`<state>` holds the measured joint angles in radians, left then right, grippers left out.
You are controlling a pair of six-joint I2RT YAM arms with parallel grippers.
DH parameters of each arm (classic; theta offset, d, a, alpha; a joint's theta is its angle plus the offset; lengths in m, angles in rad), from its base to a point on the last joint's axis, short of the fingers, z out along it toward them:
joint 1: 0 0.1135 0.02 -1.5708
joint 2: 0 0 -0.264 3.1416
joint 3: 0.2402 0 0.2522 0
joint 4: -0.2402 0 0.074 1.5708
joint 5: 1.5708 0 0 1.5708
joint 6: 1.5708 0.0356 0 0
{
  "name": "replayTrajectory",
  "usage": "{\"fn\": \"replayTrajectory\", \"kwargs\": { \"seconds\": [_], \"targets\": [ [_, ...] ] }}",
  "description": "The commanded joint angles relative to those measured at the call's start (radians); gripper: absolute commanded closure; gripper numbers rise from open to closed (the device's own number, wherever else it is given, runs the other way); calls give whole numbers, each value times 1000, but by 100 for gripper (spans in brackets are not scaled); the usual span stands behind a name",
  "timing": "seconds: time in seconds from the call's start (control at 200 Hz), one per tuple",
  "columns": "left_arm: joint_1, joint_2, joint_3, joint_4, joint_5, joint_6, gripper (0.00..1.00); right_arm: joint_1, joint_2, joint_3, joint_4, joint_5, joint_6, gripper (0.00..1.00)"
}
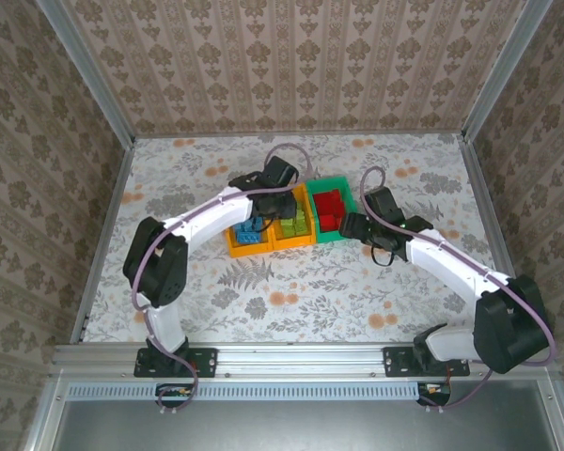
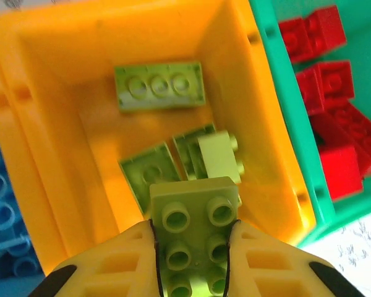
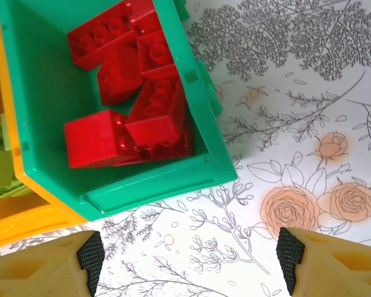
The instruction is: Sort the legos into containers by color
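Lime green brick (image 2: 195, 204): clamped in left gripper (image 2: 193, 234), above middle orange bin (image 2: 55, 93) holding other greens (image 2: 159, 86). Step: deposit; next needs jaws parting squarely over bin. Right gripper (image 3: 188, 260): wide, empty, right of green bin (image 3: 43, 93)

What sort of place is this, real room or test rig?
Probably a robot test booth dressed like a home: wallpapered panels in aluminium framing, a floral-print table, and a left arm and right arm bolted to a rail.
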<state>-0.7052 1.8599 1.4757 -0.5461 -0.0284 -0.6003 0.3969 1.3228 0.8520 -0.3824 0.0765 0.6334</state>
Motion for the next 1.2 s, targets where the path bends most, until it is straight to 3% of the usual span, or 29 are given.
{"fn": "replayTrajectory", "kwargs": {
  "seconds": [0.0,0.425,0.725,0.985,1.13,1.19],
  "targets": [
    [30,48,60,-26,39,54,76,-7,-31,-37,21,25,10,23],
    [79,110,122,-3,114,59,74,-7,-78,-89,38,17,-36,20],
    [85,124,130,-22,142,90,67,-7,-105,-100,12,41,-46,18],
    [84,99,114,-18,143,85,41,-7,-128,-97,18,51,-93,12],
    [84,72,102,-15,128,89,18,-6,-185,-120,65,104,-166,3],
    [83,63,101,-15,124,95,1,-7,-210,-130,89,143,-206,1]
  ]
}}
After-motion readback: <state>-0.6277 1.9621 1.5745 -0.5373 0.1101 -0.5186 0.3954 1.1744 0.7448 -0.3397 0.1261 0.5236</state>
